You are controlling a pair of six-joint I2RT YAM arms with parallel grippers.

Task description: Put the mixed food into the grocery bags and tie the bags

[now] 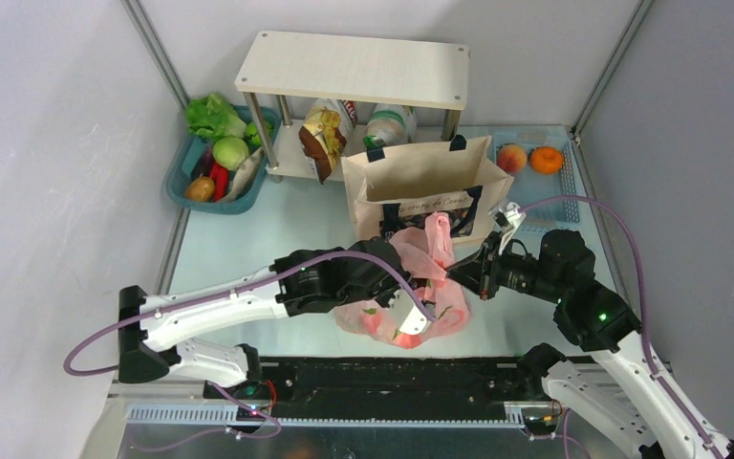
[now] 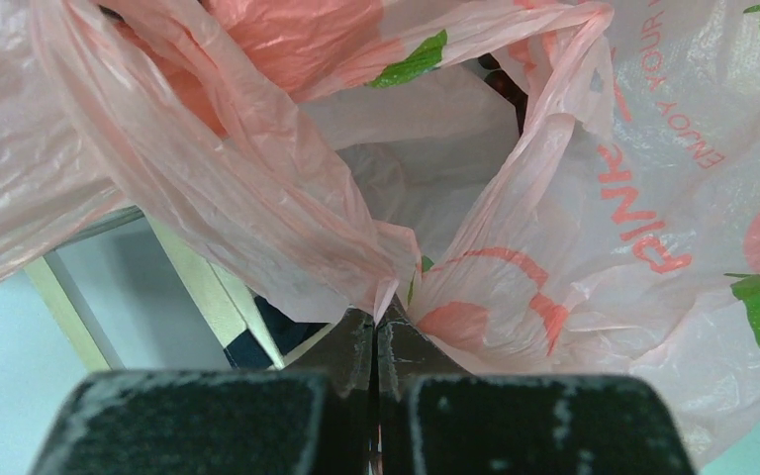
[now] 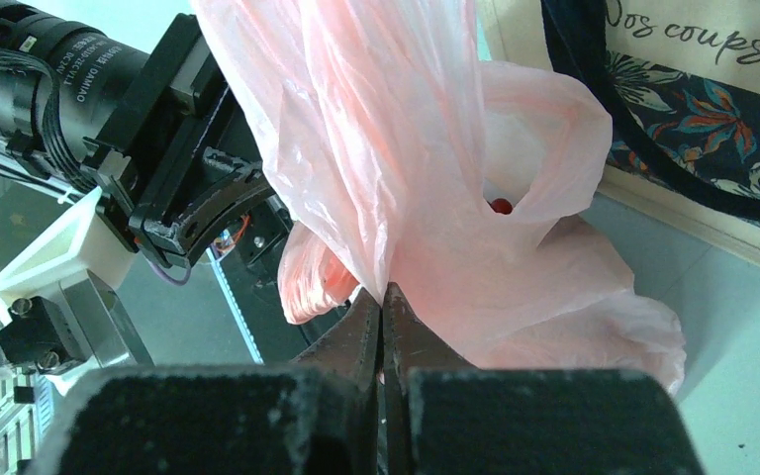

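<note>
Step in hand: tying the pink bag (image 1: 375, 321); loading of this bag looks finished (judgement).
Left gripper (image 2: 376, 323): jaws fully shut, pinching a gathered strip of the pink bag's film at one handle base.
Right gripper (image 3: 384, 303): jaws fully shut on another fold of the same bag, film rising straight out of the tips.
Pink bag, place: on the table (image 1: 248, 239) at centre of the top view, between the two grippers; upper film pulled up toward 12 o'clock.
Pink bag, contents: red shapes near its 6 o'clock side are printed on the film, not contents; a small red spot shows in the handle loop in the right wrist view. Items cannot be identified.
Canvas tote (image 1: 420, 177): upright, just beside the pink bag at its 12 o'clock, mouth open; contents not visible.
Shelf (image 1: 354, 67): at 12 o'clock; crisp packet (image 1: 323, 140) on its lower level, not yet bagged.
Teal basket (image 1: 180, 182): at 10 o'clock; holds leafy greens and other vegetables.
Blue basket (image 1: 535, 196): at 2 o'clock; holds a pale red fruit (image 1: 510, 158) and an orange (image 1: 546, 160).
Next move (judgement): cross the two held strips, pass one under the other, pull apart to cinch; thin film may tear or slip.
</note>
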